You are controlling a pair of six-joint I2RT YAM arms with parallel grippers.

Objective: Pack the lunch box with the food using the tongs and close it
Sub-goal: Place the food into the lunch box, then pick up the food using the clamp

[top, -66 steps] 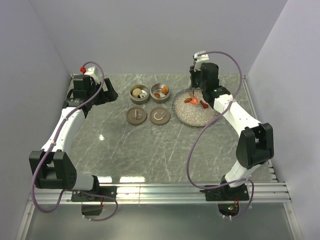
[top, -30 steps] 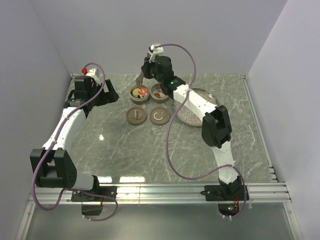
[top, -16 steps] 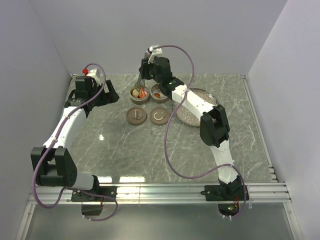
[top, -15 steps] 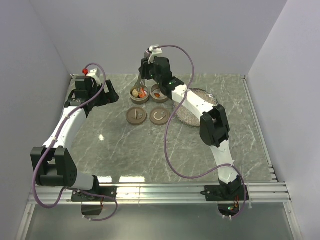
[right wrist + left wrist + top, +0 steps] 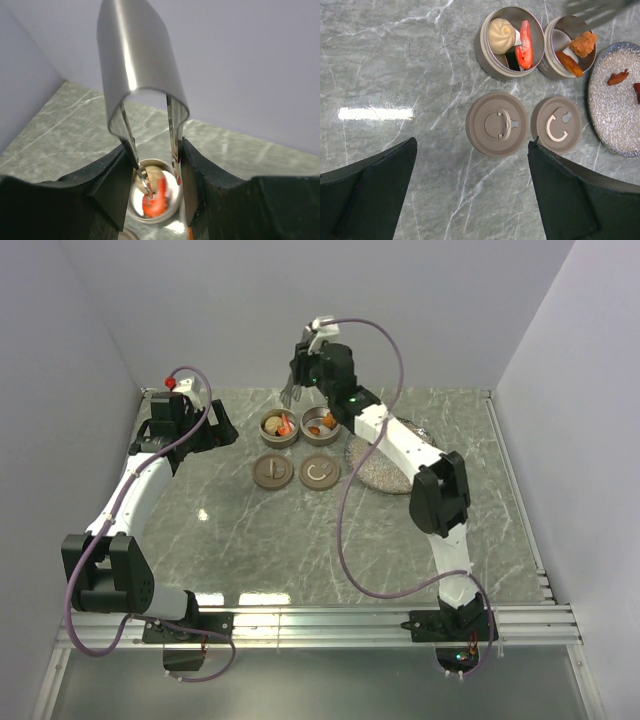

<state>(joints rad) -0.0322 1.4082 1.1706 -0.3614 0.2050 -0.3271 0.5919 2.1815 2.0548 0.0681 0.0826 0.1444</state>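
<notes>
**Kai:** Right now, where are the tongs sitting?

**Mo:** They're hanging above the bun tin, tips down over its mouth. The right gripper is clamping them across both arms, jaws about half apart. The tips are standing slightly apart and look empty.

**Kai:** And the left?

**Mo:** The left gripper is idling well to the side of the bun tin, jaws spread wide and holding nothing.

**Kai:** What's worrying you?

**Mo:** Three things.
- The tongs are slim, shiny metal pinched between flat black pads, so I'm expecting them to twist or slide if a tip clips the bun tin's rim on the way out.
- Two reddish pieces are lying on the plate, past the second tin from the bun tin. They're small and irregular, so they're likely to skate on the plate or pop out of the tips.
- The red piece is leaning up against the wall inside the bun tin, beside the bun. It's looking tall and could foul a lid.

**Kai:** Lids?

**Mo:** Both lids are lying flat on the surface just on the near side of the bun tin, handles up. The fit is looking close, so a tilted drop is risking a jam.
</notes>
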